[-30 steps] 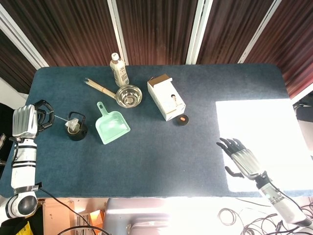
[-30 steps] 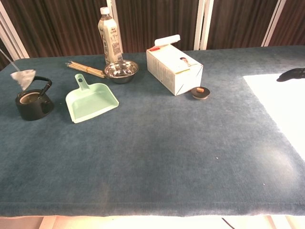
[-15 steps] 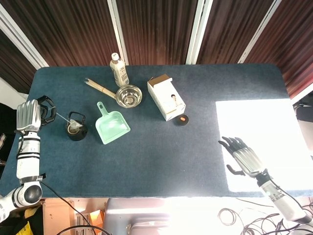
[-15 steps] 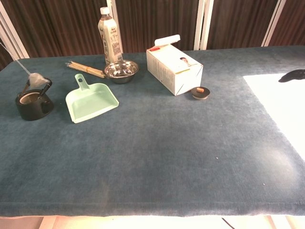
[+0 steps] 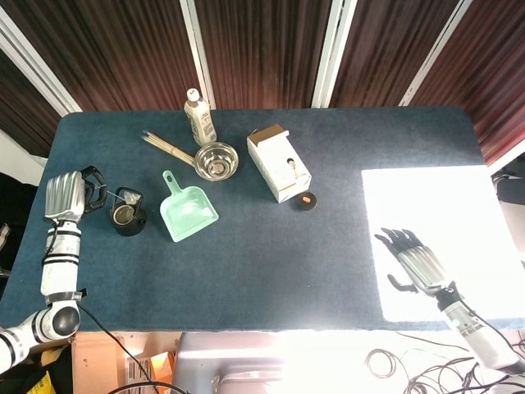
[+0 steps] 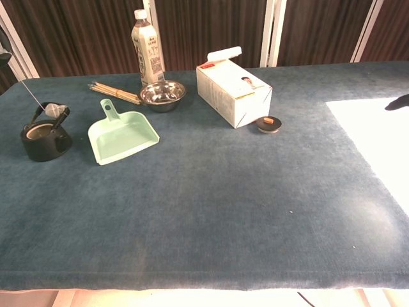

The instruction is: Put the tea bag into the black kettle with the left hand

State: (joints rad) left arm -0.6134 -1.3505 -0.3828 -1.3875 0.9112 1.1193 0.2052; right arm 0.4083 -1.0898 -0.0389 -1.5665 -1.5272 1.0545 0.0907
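Blue felt covers the table (image 5: 271,246) you are working over, with the white carton (image 5: 280,163) and green dustpan (image 5: 189,208) well clear of the job. Your left hand (image 5: 66,198) sits just left of the black kettle (image 5: 128,220), fingers curled, apparently pinching the string that runs to the tea bag (image 6: 54,111). The bag hangs at the kettle's handle, by the rim, not yet clearly inside. Your right hand (image 5: 417,261) rests with fingers spread, holding nothing, far right. The risk: let go now and the bag could drape over the handle or drop outside; a tug on the string could tip the kettle.
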